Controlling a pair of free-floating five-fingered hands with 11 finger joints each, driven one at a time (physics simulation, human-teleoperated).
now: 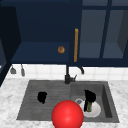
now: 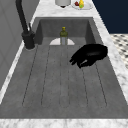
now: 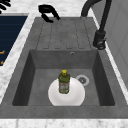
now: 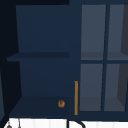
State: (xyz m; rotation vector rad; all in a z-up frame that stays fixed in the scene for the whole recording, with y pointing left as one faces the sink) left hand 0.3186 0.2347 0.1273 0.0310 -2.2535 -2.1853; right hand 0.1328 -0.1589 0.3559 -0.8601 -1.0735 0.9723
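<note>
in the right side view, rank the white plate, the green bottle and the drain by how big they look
1. white plate, largest
2. green bottle, standing on the plate
3. drain, smallest

All three sit together in the basin, so nearness to the camera hardly skews this.

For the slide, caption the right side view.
Green bottle upright on a white plate in the sink basin; black faucet behind.

The front camera faced the sink [image 1: 25, 105] squarely, from beyond the left robot hand [image 1: 42, 97], with the wall cabinet [image 1: 42, 32] above. The upper camera looked higher and nearer at that same cabinet [image 4: 42, 37]. The two side cameras looked along the sink from opposite ends, sharing the faucet [image 2: 25, 27] [image 3: 101, 37] and the bottle [image 2: 63, 35] [image 3: 64, 82].
</note>
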